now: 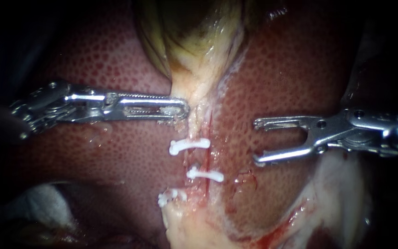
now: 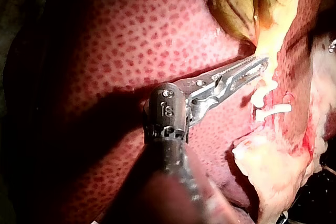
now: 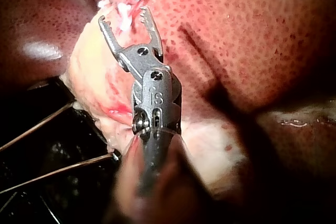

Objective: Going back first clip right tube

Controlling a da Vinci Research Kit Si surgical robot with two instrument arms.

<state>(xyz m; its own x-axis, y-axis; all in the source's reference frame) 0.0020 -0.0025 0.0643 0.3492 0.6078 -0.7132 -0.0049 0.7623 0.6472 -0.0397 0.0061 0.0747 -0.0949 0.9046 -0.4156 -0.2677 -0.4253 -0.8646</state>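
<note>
Left instrument (image 1: pixel 183 109) clamps the pale strand below the gallbladder (right instrument (image 1: pixel 257 141) level, gaping).

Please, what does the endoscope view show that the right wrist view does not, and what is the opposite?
Only the endoscope view: the silver left instrument, jaws shut on the pale tissue strand under the yellow-green gallbladder. Only the right wrist view: thin dark wires off the tissue's edge. Both: the silver right instrument, jaws open and empty, over the speckled red liver.

Black surround, spotlit centre, white cloth (image 1: pixel 42 203) at lower left
</note>
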